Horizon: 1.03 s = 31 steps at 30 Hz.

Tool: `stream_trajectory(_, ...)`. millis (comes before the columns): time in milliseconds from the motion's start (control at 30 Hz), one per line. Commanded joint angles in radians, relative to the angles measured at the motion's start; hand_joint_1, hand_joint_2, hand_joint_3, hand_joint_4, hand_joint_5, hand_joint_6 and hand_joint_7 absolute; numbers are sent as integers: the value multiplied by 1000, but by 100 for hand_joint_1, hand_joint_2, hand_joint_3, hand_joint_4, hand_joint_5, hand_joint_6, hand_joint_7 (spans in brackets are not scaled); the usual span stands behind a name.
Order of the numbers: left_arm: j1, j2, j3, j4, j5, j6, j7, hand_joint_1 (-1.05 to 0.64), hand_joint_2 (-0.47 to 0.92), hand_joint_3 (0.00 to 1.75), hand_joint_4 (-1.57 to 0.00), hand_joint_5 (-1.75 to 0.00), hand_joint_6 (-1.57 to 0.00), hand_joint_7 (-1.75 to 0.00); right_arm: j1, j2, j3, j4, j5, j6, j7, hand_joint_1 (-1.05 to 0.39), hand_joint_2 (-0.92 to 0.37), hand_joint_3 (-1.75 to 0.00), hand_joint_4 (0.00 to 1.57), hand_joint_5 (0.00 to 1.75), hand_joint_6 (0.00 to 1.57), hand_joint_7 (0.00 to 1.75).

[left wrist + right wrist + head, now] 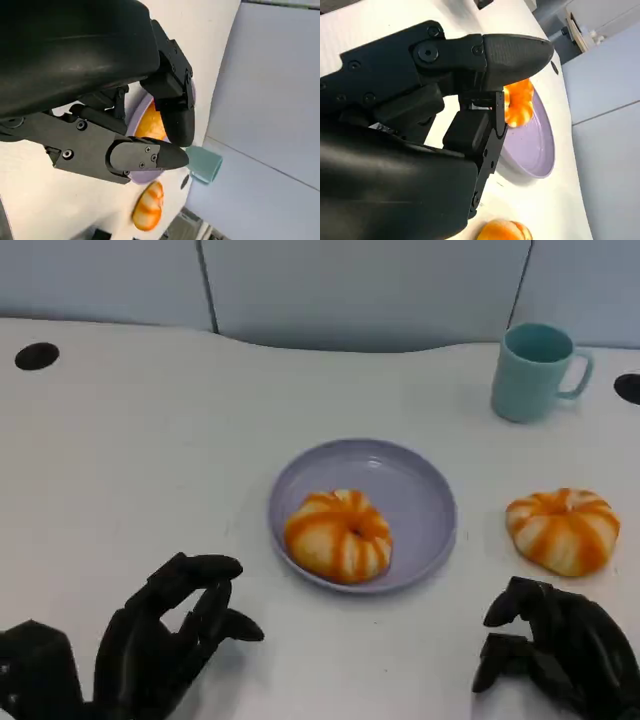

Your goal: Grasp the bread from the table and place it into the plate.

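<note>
Head view looks down on a white worktop (130,470) with a lavender plate (420,495) at its middle. One orange-striped bread (338,534) already lies in the plate, toward the rim nearest the robot. A second bread (563,529) rests on the bare worktop to the right of the plate, apart from its rim, with a strip of white surface between them. Just in front of that bread hangs the right hand (555,655), fingers curled loosely and apart, gripping nothing and not touching the bread. The left hand (170,635) sits low at the near left, fingers curled and slightly apart, holding nothing, well apart from the plate's near rim. A pale teal mug (535,370) stands near the far right, handle to the right, well behind the loose bread. Two dark round holes, one by the far left edge (36,356) and one at the right edge (628,388), mark the worktop. Broad open surface lies left of the plate and between the two hands.
</note>
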Motion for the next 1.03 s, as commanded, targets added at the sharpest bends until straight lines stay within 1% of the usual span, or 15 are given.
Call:
stream_trajectory(33,-25,10,15,56,27,-59,-2,-45,92,39,-67,-152,-56,-124,7,-27,-14,4,-3,1,0,-44,-92,-42,126,103,116,96)
stream_trajectory(167,-48,16,27,113,24,-91,-21,-46,92,37,-69,-154,-60,-123,3,-23,-13,23,-10,-12,-13,-43,-92,-42,126,103,116,97)
stream_trajectory(233,-57,17,29,122,24,-91,-21,-47,92,35,-69,-155,-61,-122,4,-26,-10,16,-12,-3,-20,-43,-92,-42,126,103,116,97)
stream_trajectory(333,-64,16,30,124,24,-84,-15,-48,92,33,-68,-154,-61,-121,3,-30,-7,7,-14,8,-28,-43,-92,-41,124,106,112,103)
stream_trajectory(500,-67,10,29,117,29,-76,1,-46,92,36,-69,-152,-60,-120,3,-28,-7,-3,-10,22,-41,-42,-92,-40,124,109,109,108)
stream_trajectory(633,-72,9,29,131,36,-96,-7,-44,92,39,-69,-152,-60,-120,-2,-28,-13,7,-3,24,-40,-41,-92,-40,123,111,108,110)
stream_trajectory(800,-76,5,28,132,43,-97,-1,-46,92,37,-69,-153,-61,-119,-10,-38,-17,17,4,30,-27,-40,-92,-42,122,111,108,110)
stream_trajectory(867,-85,4,28,141,41,-93,-5,-45,92,37,-68,-153,-60,-120,-17,-45,-20,22,6,37,-25,-43,-92,-37,122,110,107,112)
stream_trajectory(1033,-89,6,25,143,42,-88,-5,-44,92,37,-67,-154,-60,-120,-27,-44,-23,34,0,39,-37,-43,-92,-36,124,110,108,112)
